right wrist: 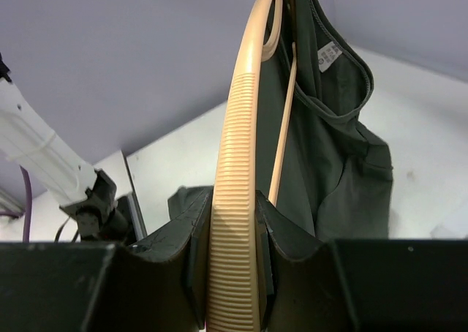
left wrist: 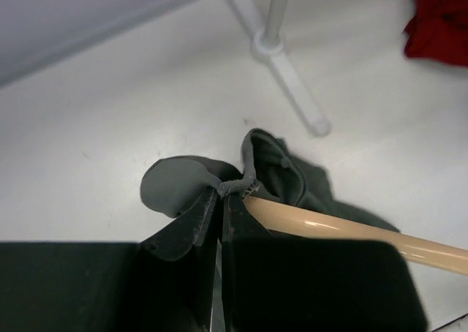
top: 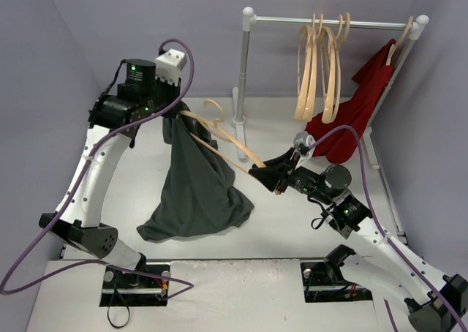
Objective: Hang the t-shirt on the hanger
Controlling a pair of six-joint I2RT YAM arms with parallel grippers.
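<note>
Closest to the right wrist camera, the right gripper (right wrist: pixel 234 226) is clamped on the ribbed end of one arm of the hanger (right wrist: pixel 240 149), with both fingers pressed against the wood. From there the hanger runs its long way from the middle of the table (top: pixel 292 229) up and toward the far left corner. It is tilted, its hook points toward the far edge, and its far arm is inside the t-shirt (top: pixel 194 186). The shirt's neck opening, with a white label showing, sits around that far part of the hanger.

The left gripper (left wrist: pixel 221 200) is held high over the left side of the table. Its fingers are closed almost together on a pinched fold of the shirt's edge, and the hanger's arm passes just beside them. The shirt hangs down from that grip in a long drape. Its lower part is heaped on the table, left of centre, toward the near edge.

At the far right corner stands a white clothes rack (top: pixel 329 21). On its rail hang several spare hangers (top: pixel 318 69) and a red garment (top: pixel 358 109) whose lower end lies on the table. One rack post and its foot stand just behind the held hanger's hook.
</note>
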